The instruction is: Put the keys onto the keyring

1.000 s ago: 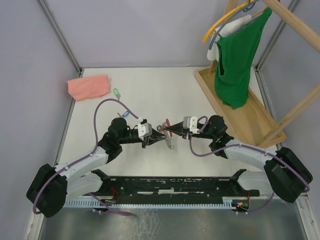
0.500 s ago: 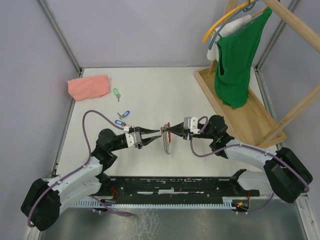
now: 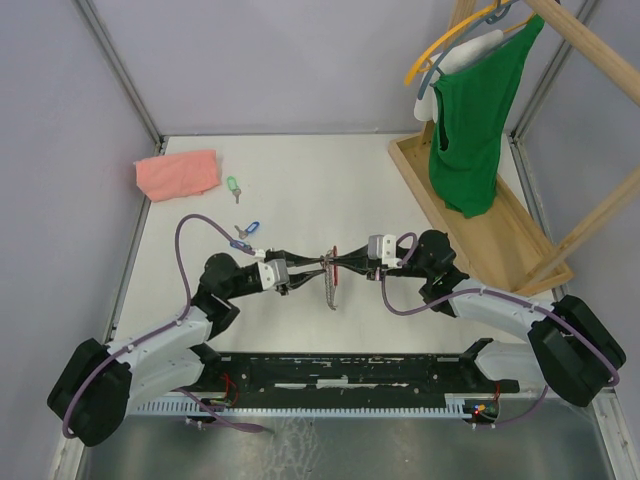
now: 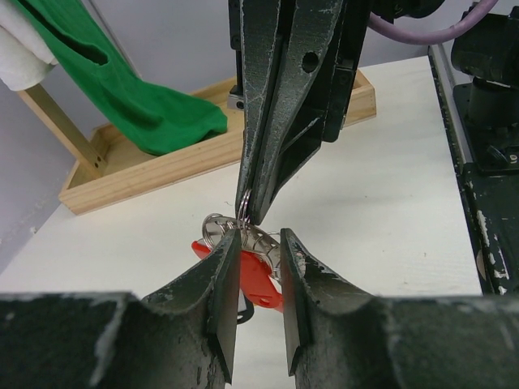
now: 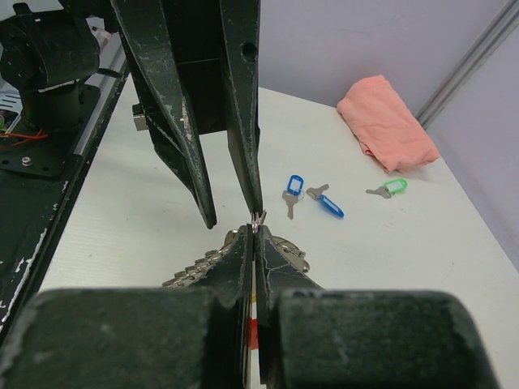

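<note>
Wooden tray (image 3: 415, 190), green garment (image 3: 470, 120) hanging over it

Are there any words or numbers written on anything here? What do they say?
No writing can be read anywhere.
The blue tags and the green tag are too small to tell.
The red tag shows no words on the part in view.

The keys (image 5: 293, 188) bear blue, green and red tags; the keyring (image 5: 199, 270) is silvery, the cloth (image 5: 388, 123) pink, the shirt (image 3: 470, 110) green.
</note>
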Controlling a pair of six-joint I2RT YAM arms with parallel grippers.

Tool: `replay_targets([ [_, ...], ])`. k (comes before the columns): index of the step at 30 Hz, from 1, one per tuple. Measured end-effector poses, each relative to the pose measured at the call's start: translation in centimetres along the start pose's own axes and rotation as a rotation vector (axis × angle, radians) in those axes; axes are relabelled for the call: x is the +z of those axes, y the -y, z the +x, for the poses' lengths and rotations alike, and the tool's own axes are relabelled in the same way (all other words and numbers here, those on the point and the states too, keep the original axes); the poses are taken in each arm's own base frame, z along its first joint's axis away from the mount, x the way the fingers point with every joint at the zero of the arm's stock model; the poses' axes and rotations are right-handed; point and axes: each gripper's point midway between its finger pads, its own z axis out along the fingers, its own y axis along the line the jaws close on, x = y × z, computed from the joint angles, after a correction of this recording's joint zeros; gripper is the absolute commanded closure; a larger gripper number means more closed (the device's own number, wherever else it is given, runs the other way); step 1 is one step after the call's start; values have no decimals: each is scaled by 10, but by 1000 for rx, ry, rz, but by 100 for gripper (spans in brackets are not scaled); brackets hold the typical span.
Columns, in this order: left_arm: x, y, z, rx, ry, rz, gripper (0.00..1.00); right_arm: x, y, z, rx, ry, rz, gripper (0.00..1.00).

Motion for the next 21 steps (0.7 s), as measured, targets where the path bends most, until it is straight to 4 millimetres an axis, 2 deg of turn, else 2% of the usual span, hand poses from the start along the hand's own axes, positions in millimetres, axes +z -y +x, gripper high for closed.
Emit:
replay_targets([
  [16, 9, -6, 1, -8, -6, 13, 68, 0, -2, -6, 12, 19, -12, 99],
  [21, 12, -5, 5, -24, -18, 33, 72, 0, -2, -6, 22, 21, -9, 99],
])
